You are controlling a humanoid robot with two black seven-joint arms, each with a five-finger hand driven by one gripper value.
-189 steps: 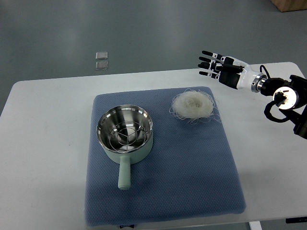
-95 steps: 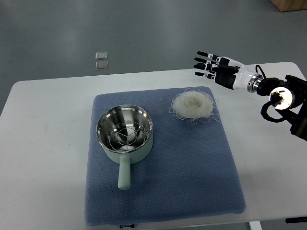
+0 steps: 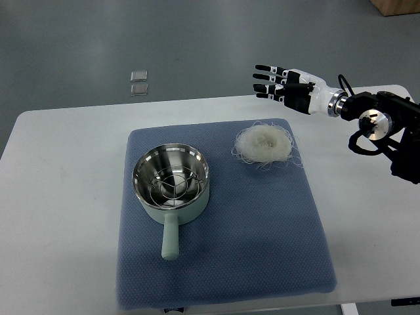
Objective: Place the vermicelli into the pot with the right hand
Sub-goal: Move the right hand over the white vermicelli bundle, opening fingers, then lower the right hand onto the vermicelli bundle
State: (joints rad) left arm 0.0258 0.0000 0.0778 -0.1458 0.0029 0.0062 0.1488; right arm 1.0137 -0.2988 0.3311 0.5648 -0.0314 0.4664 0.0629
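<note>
A pale nest of vermicelli [image 3: 264, 145] lies on the blue mat [image 3: 262, 230], toward its far right corner. Left of it stands a light green pot [image 3: 172, 183] with a steel inside, a wire rack in it, and its handle pointing toward me. My right hand [image 3: 274, 81] comes in from the right edge and hovers above the table's far side, beyond the vermicelli and apart from it. Its fingers are spread flat and hold nothing. The left arm does not show.
The mat lies on a white table [image 3: 59, 197] whose far edge runs just behind the hand. Two small clear squares [image 3: 138, 83] lie on the grey floor beyond the table.
My right hand has moved left and slightly farther away, from a little farther right over the table's far side to a spot beyond the vermicelli. Its fingers stayed spread. Pot and vermicelli have not moved.
</note>
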